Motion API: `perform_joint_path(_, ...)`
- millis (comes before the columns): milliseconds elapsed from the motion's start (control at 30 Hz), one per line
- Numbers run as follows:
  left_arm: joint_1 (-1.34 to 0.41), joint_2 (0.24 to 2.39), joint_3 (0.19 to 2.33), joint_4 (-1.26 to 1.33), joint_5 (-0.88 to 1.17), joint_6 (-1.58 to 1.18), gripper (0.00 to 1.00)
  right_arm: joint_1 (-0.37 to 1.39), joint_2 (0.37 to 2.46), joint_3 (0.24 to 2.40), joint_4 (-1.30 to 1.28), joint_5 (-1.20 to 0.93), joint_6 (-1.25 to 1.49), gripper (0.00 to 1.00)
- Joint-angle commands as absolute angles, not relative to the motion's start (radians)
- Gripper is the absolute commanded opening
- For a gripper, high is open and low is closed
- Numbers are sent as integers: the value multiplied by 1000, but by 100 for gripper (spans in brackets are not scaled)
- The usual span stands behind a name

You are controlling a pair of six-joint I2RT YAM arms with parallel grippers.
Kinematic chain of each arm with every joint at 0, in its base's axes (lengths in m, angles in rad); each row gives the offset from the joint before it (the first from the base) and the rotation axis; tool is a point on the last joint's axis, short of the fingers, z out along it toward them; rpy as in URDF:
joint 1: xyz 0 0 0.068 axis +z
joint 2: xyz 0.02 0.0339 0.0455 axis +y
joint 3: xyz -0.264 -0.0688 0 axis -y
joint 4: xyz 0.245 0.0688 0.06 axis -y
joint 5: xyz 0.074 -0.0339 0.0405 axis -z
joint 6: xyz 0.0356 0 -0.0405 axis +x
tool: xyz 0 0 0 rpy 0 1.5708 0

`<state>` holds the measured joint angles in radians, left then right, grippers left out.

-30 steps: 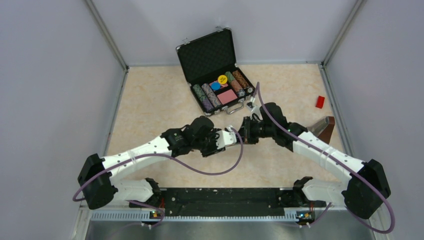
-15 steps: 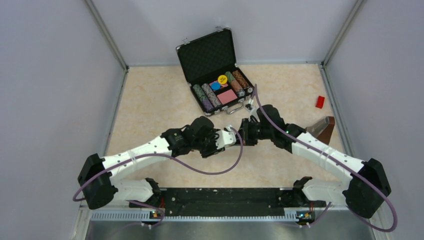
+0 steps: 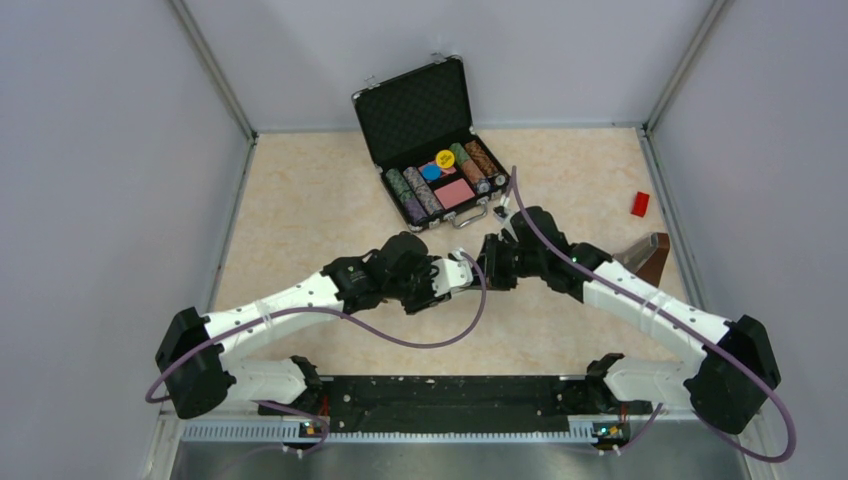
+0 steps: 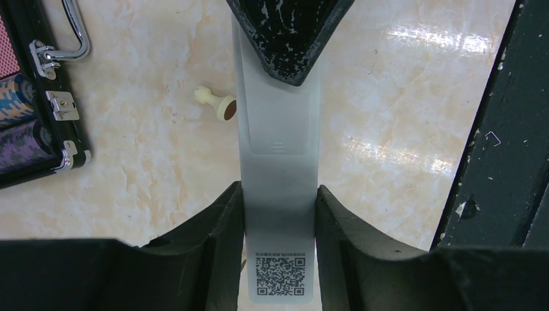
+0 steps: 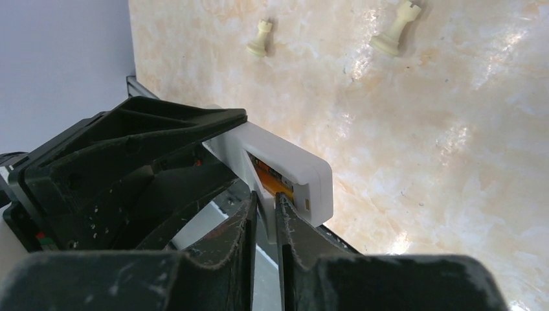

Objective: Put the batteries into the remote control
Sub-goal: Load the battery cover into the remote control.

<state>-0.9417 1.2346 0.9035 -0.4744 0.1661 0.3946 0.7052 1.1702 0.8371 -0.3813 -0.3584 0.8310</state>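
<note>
The white remote control point(image 4: 278, 162) bears a black QR square point(image 4: 280, 275), a copper-orange battery point(image 5: 269, 175) shows inside it, the table point(image 3: 320, 200) is cream marbled, and the black case point(image 3: 415, 110) holds multicoloured chips point(image 3: 425, 190).

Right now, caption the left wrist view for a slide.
Left end effector clamps the white remote control; a cream pawn lies on the table.

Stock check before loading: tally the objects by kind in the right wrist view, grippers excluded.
remote control: 1
battery, copper-orange, in the remote's slot: 1
cream chess pieces: 2
Total: 4
</note>
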Motion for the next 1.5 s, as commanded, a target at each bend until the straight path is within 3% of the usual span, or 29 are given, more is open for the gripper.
perform_joint_path(0,-946,1187,934,-379,186,399,0,714,1193,884,-473,-265,803,18)
perform_joint_path(667,-946,1200,921,-392,163,402,0,713,1164,940,-520,-272,798,39)
perform_joint_path(1200,-946,1181,913,-402,166,415,0,702,1133,952,-567,-250,749,49)
perform_joint_path(1467,-946,1147,890,-396,202,458,0,682,1128,914,-470,-314,723,53)
